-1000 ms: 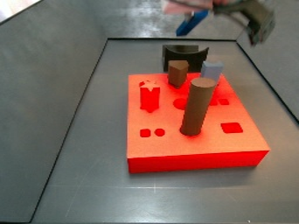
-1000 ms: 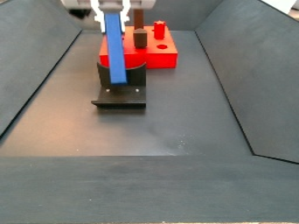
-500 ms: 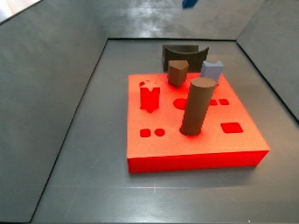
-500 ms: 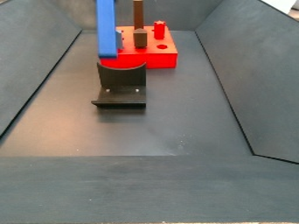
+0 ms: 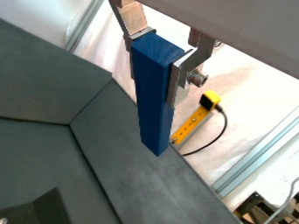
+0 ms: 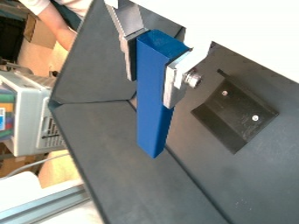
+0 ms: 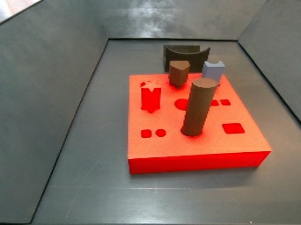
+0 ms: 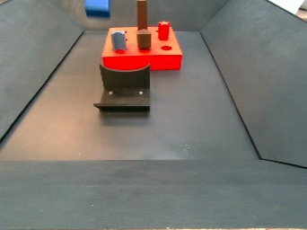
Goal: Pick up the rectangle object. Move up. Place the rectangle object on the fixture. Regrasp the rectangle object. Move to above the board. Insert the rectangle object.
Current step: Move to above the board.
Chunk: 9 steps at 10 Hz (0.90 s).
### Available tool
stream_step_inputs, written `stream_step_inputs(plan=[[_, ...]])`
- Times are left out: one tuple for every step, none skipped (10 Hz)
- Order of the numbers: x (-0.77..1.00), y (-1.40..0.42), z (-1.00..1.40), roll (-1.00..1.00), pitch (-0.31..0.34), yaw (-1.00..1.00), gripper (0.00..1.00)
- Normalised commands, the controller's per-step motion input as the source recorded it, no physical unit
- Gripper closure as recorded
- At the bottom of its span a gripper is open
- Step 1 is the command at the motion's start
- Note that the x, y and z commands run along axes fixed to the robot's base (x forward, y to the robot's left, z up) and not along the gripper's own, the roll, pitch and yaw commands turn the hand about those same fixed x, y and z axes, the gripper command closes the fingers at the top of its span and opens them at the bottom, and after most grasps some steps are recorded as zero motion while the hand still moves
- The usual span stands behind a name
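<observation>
We log the board [image 7: 194,132] first: a red slab flat on the dark floor, also seen far off behind the fixture [image 8: 142,56]. On it stand a tall brown cylinder [image 7: 199,106], a shorter brown prism [image 7: 178,73], a red peg [image 7: 150,97] and a small pale-blue block [image 7: 214,68]. Small cut-outs show in the top face; their exact shapes are hard to read.

The fixture [image 8: 124,87] sits on the floor just in front of the board in a side view; seen from the opposite side [image 7: 184,55] it lies behind the board, its lower part hidden by the slab and the shorter prism. Its notch is bare.

The bar [image 5: 153,92] is held well above the floor, tilted. Both wrist views show it full length [image 6: 156,96]. In a side view only its lower end [image 8: 97,8] shows, cut off by the top edge of the frame; in the other side view we do not see it.

The gripper [image 5: 162,44] is clamped on the upper end of the bar, jaws narrowed to the bar's width. The fingers [image 5: 132,17] press flat against opposite faces, and we see the same grip from the second wrist camera [image 6: 153,44]. The gripper body is out of frame in both side views.

Beyond the enclosure wall we note a yellow object [image 5: 195,118] and clutter too blurred to name.
</observation>
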Motion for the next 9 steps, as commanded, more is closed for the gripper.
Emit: stream_step_inputs(plan=[[-0.02, 0.06, 0.64, -0.06, 0.159, -0.02, 1.00], [0.01, 0.02, 0.39, -0.06, 0.180, 0.03, 1.00], [0.02, 0.01, 0.27, -0.06, 0.186, 0.05, 1.00], [-0.52, -1.00, -0.09, -1.00, 0.046, -0.22, 1.00], [-0.52, -1.00, -0.10, -1.00, 0.043, -0.21, 1.00], [-0.55, -1.00, -0.09, -1.00, 0.030, -0.21, 1.00], [-0.56, -1.00, -0.10, -1.00, 0.028, -0.21, 1.00], [-0.57, -1.00, -0.09, -1.00, 0.039, -0.21, 1.00], [-0.57, -1.00, -0.09, -1.00, 0.051, -0.21, 1.00]])
